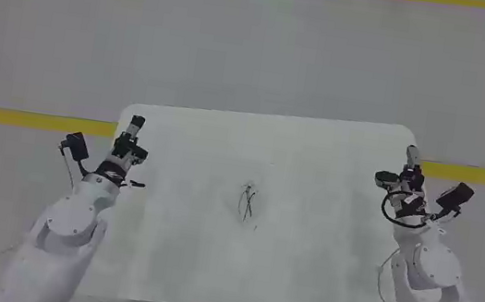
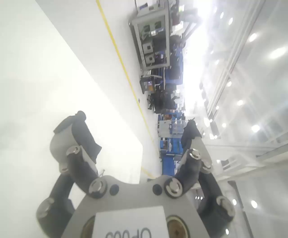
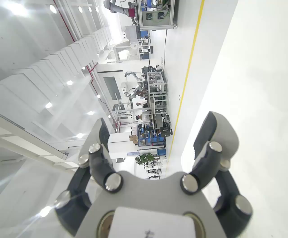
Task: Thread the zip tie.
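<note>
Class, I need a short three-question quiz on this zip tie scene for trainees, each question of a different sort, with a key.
1. True or false: the left gripper holds the zip tie.
2. Where does the zip tie lie? A) near the middle of the table; B) at the table's edge; C) on the floor.
3. Fill in: the left gripper and the right gripper both stand ____.
Key: 1 false; 2 A; 3 open.

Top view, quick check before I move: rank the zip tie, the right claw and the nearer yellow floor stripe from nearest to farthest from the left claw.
1. The nearer yellow floor stripe, just off the table's left edge, beside the left claw.
2. The zip tie, at the table's middle.
3. The right claw, at the table's opposite, right edge.
</note>
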